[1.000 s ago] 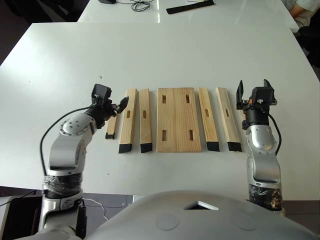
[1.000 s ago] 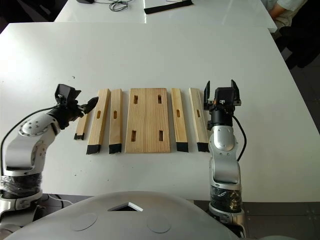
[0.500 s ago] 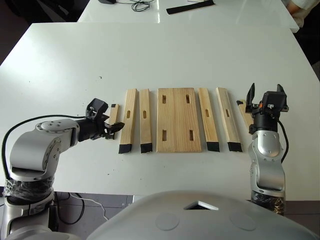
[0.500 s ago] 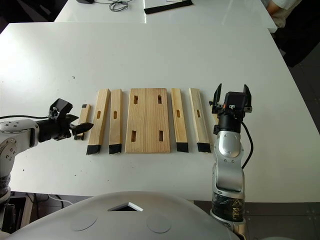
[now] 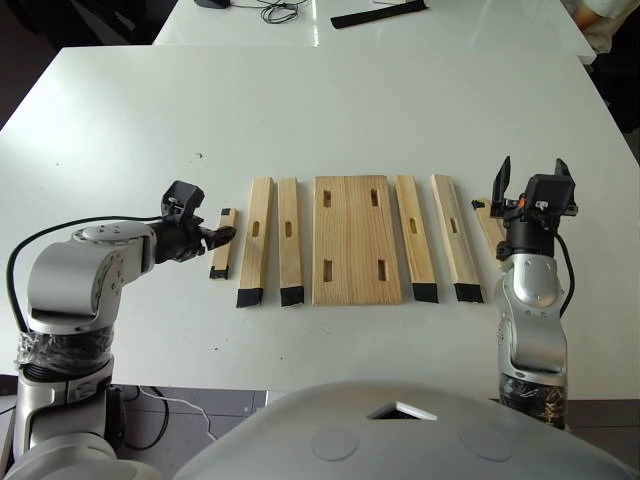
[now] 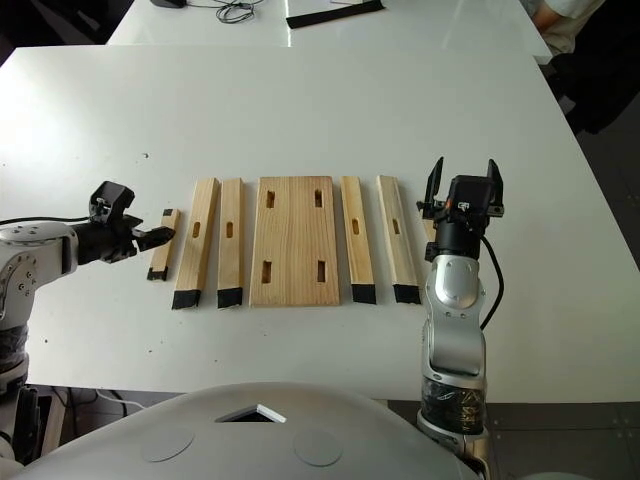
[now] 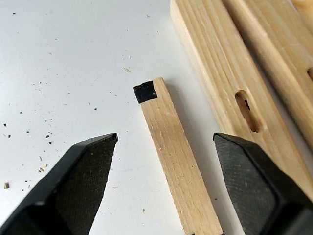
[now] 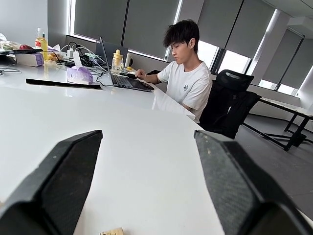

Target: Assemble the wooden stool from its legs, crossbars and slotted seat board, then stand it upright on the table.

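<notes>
The slotted seat board [image 5: 357,238] lies flat mid-table. Two slotted legs [image 5: 257,240] [image 5: 290,238] lie to its left and two more [image 5: 416,237] [image 5: 455,236] to its right. A short crossbar [image 5: 223,243] lies left of the legs. My left gripper [image 5: 215,236] is low at that crossbar's left side and open. In the left wrist view the crossbar [image 7: 171,161] runs between the spread fingers of the left gripper [image 7: 165,142]. Another short crossbar [image 5: 487,220] lies at the far right, partly hidden behind my right gripper [image 5: 532,178]. That gripper points level forward, open and holding nothing.
The white table [image 5: 330,110] has wide bare room beyond the parts and to the left. A second table behind it carries a black strap [image 5: 380,14] and cables [image 5: 280,10]. The near edge runs just below the parts.
My left arm swung out to the left and its gripper came off the legs, now low beside the short crossbar. My right gripper shifted right. The wooden parts lie where they were.
</notes>
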Controlling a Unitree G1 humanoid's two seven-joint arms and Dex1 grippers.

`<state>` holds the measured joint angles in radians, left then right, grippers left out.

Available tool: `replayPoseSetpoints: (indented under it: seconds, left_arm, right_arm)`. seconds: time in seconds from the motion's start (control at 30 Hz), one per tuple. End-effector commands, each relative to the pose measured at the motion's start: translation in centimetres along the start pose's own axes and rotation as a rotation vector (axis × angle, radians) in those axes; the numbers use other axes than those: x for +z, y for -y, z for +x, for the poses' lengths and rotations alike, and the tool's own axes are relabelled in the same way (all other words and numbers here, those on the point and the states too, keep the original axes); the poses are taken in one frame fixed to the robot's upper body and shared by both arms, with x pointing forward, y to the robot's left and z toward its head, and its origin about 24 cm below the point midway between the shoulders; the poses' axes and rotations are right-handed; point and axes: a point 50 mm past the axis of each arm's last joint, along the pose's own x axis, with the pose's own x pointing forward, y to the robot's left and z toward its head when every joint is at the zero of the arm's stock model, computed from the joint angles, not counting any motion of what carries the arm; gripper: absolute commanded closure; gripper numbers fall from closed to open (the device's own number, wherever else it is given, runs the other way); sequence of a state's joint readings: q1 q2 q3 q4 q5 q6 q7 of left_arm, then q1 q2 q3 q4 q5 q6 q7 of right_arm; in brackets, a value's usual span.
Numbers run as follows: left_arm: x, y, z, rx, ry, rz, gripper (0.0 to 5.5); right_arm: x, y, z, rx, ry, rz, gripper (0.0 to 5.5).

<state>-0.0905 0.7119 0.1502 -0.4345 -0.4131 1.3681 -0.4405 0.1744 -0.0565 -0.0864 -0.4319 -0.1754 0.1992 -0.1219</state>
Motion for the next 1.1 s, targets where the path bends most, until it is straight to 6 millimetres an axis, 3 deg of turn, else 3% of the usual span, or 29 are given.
replayPoseSetpoints:
  seconds: [0.03,0.3,0.57,0.73,0.8,0.87,1.0,1.1]
  left_arm:
    - [-1.3,0.0,0.4,0.022,-0.048,-0.014,1.86]
    - [-3.5,0.7,0.8,-0.029,-0.124,-0.024,1.86]
    - [-4.9,0.1,1.1,-0.049,-0.190,-0.091,3.02]
    - [-4.7,-0.7,1.4,-0.026,-0.181,-0.104,3.69]
    - [-3.7,-1.0,1.5,-0.014,-0.143,-0.103,3.99]
    - [-1.5,-1.9,1.8,0.036,-0.053,-0.135,4.19]
    - [5.2,-3.9,1.3,0.128,0.281,-0.146,4.19]
    - [10.1,-2.5,-0.2,0.092,0.568,-0.026,4.19]
  right_arm:
    - [-0.2,0.0,0.1,-0.004,-0.006,-0.003,2.04]
    - [0.1,0.0,0.5,-0.003,0.003,0.003,2.04]
    - [0.1,0.1,0.4,-0.008,0.001,0.003,2.02]
    - [0.2,0.0,0.4,-0.006,0.004,0.007,2.02]
    - [0.2,0.1,0.4,-0.005,0.005,0.008,2.02]
    - [0.3,0.3,0.4,-0.005,0.006,0.002,2.02]
    - [0.4,0.5,0.6,-0.001,0.013,0.001,2.02]
    - [0.9,0.9,1.1,0.003,0.029,0.009,2.02]
